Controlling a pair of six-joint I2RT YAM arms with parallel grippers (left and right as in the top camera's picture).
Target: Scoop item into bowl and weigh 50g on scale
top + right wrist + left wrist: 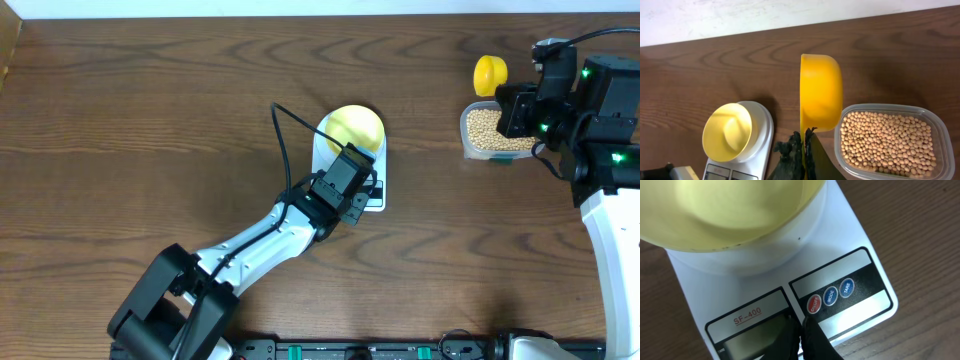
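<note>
Two arms are at work over the brown wooden table point(150, 110), and I report each in turn.

Left gripper point(799, 325): in the overhead view it hangs over the lower edge of the white kitchen scale point(378, 160), at frame centre. The left wrist view shows its black fingers point(817, 342) pressed together with only a thin slit between them, and I see nothing held. The tip stands just below the red ON/OFF button point(813, 304). I cannot tell whether it touches the button. The blue MODE button point(830, 296) and TARE button point(846, 287) lie to its right. The display point(747, 342) is partly hidden by the fingers, and I cannot read it.

Right gripper point(804, 137): it is clamped on the handle of the bright yellow measuring scoop point(821, 92), at upper right of the overhead frame. The scoop's cup is turned on edge, so I cannot see what it contains. In the overhead view it appears just beyond the back rim of the clear plastic container point(935, 125), which holds the tan beans point(885, 142) in a deep layer.

Bowl point(355, 127): small, round and pale yellow, it sits upright on the scale's platform at frame centre, well apart from the container. Its inside shows bare yellow in the overhead and right wrist views.
</note>
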